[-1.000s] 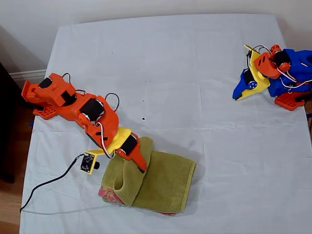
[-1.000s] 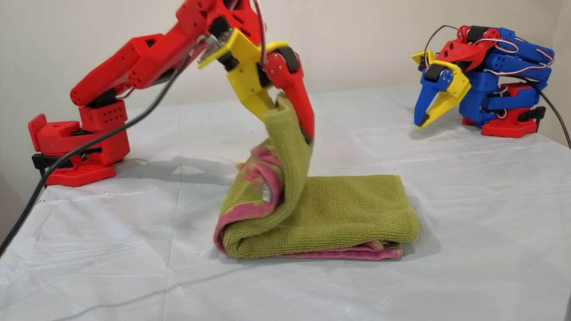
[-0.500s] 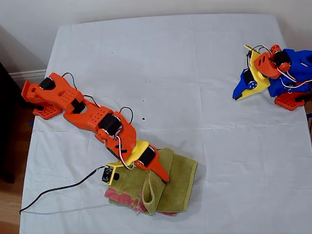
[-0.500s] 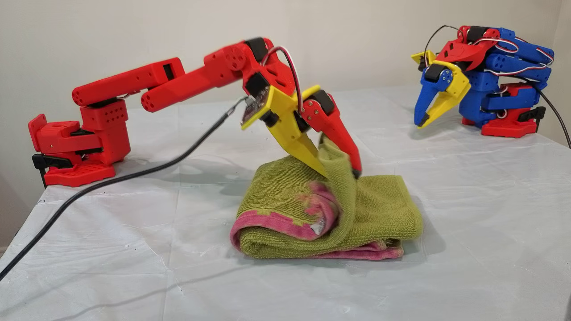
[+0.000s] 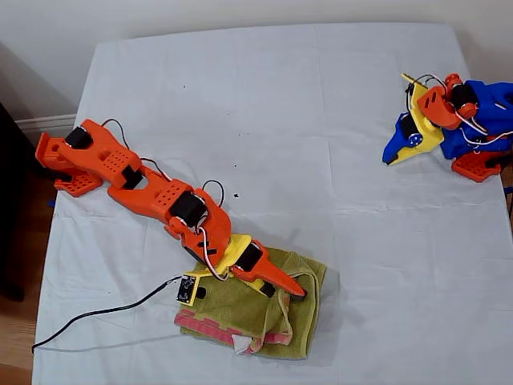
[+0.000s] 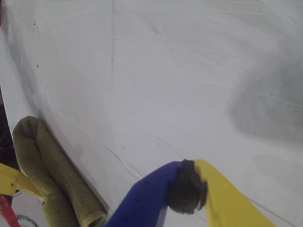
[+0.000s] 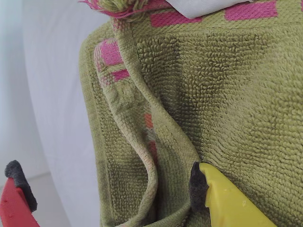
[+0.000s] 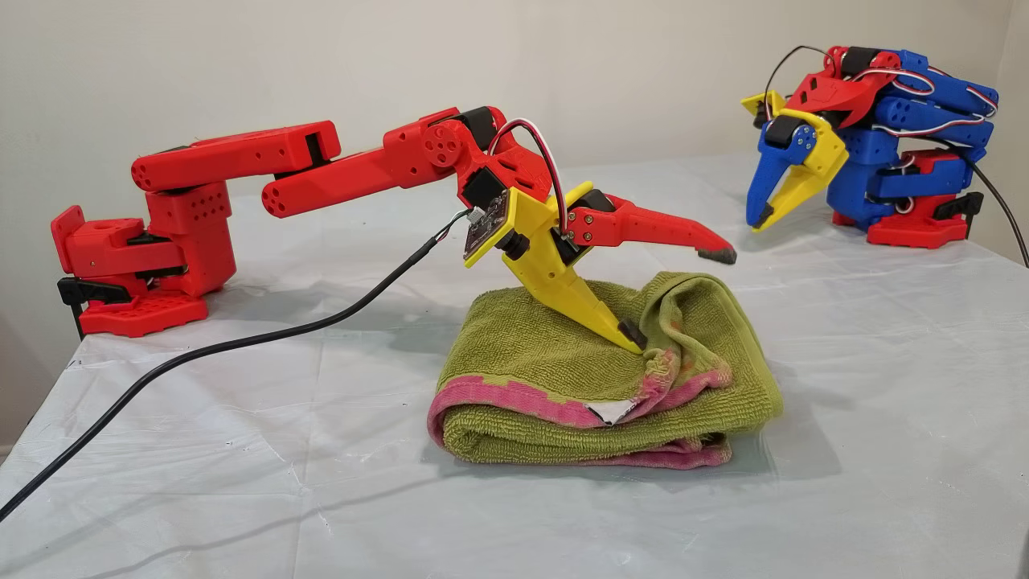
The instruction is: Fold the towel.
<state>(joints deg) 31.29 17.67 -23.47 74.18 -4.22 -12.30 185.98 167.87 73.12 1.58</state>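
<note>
Exterior view: towel [image 5: 256, 313] folded in a thick bundle on the white sheet [image 5: 280, 120], near the bottom edge, a bit toward the exterior view's left. Pink band and small white tag [image 5: 242, 344] at its near edge. Red arm [image 5: 152, 192] stretched from the exterior view's left over the towel; my second gripper [image 5: 282, 290] above the cloth, jaws spread wide, nothing held. Blue arm [image 5: 473, 120] folded at the exterior view's right, well apart from the towel.

First wrist view: my first gripper [image 6: 187, 194] over bare sheet, blue and yellow jaws meeting at the dark pad, closed on nothing. Towel only far off at the edge.

Second wrist view: towel [image 7: 213, 94] filling most of the picture, one loose fold standing up as a ridge. Yellow fingertip [image 7: 222, 198] touching the cloth, red one apart from it.

Other view: yellow jaw pressed down on the towel [image 8: 563, 378], red jaw lifted in the air above it. Black cable [image 8: 201, 354] hanging above the sheet.
</note>
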